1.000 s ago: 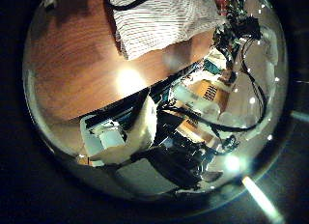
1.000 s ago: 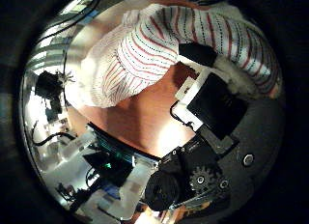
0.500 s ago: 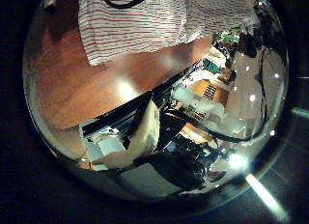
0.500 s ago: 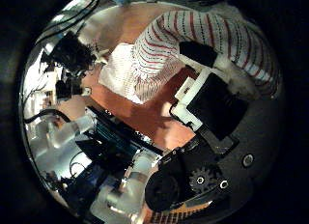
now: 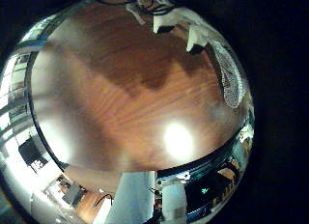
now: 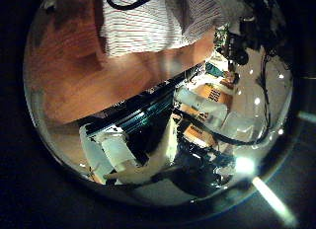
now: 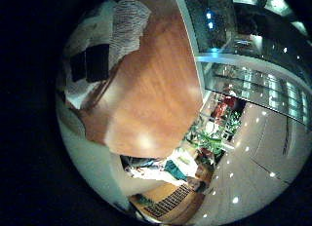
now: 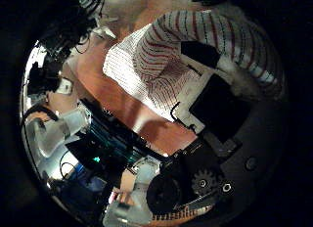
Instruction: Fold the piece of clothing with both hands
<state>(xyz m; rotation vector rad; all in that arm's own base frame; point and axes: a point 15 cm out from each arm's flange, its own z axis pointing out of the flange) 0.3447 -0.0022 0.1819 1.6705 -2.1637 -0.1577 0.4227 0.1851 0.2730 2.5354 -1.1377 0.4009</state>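
The reddish-brown wooden desk fills most of the left hand's little finger side view, bare and glossy under the lamps. Across it lies the white garment with thin dark and red stripes, a soft knit cloth; part rests flat on the wood, and one fold rises off the surface and drapes over the right hand.

In the right thumb side view the striped cloth arches over the black and white fingers, which seem to be curled under it and pinching the raised fold, though the drape hides their tips, so the hold is a judgement. The left hand shows its own white fingers at the edge of its view. Its fingers are visible beside the cloth, but I cannot tell whether they are spread or closed, nor whether they touch the garment at all.

The risk lies in that imbalance. If only one hand carries the fold, the free side may drag on the desk, twist, and land skewed or bunched. The knit is limp and light; a shallow pinch could let it slide out mid-lift. Pulling too far could also haul the flat part toward the desk edge.
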